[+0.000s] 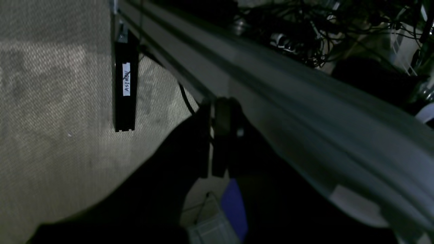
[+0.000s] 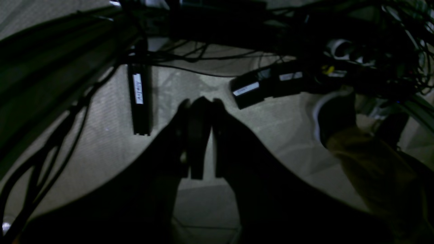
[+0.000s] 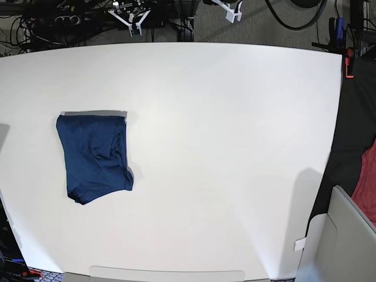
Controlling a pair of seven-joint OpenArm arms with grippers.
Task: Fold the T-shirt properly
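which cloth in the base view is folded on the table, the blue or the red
The navy-blue T-shirt, a compact folded bundle on the white table. The red cloth sits off its right edge.

Blurred rail (image 1: pixel 305 101), perhaps table edge

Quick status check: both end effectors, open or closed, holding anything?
Left end effector: closed, holding nothing.
Right end effector: closed, holding nothing.

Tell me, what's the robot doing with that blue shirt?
Nothing at this moment. The T-shirt lies folded into a small bundle on the white table, and no arm shows above it. The left gripper and right gripper are off the table, over the floor and cables, both with jaws shut and empty. The folding looks finished.
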